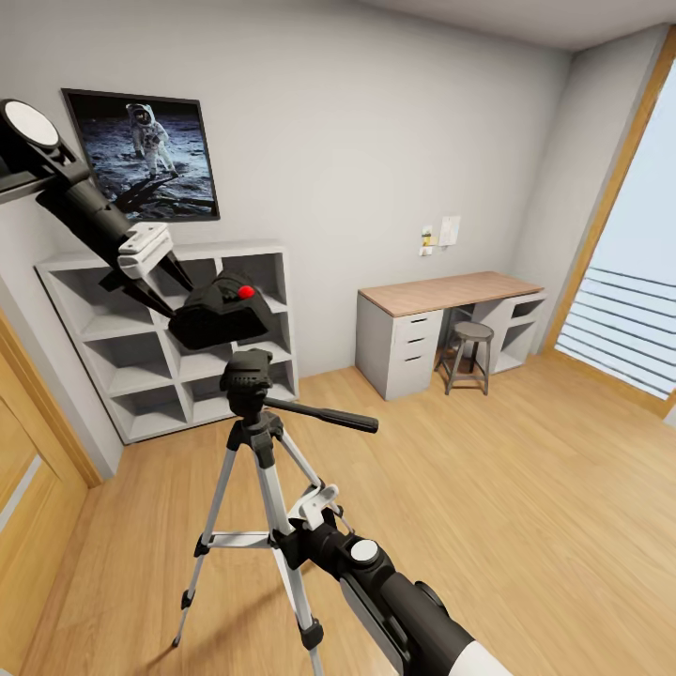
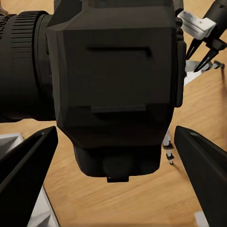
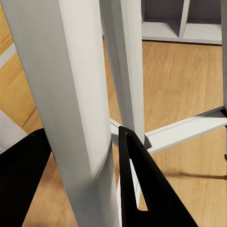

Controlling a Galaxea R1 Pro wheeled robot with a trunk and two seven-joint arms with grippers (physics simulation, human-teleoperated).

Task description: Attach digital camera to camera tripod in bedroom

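Note:
The black digital camera, red button on top, hangs just above the black head of the camera tripod. I cannot tell whether the two touch. My left gripper reaches down from the upper left and is shut on the camera. In the left wrist view the camera body sits between the two dark fingers. The tripod's silver legs stand on the wood floor, its long handle pointing right. My right gripper is shut on one silver leg, with a finger on each side.
A white cube shelf stands against the wall behind the tripod, under an astronaut poster. At the right are a wood-topped desk, a small grey stool and a tall window. A wood door is at the left.

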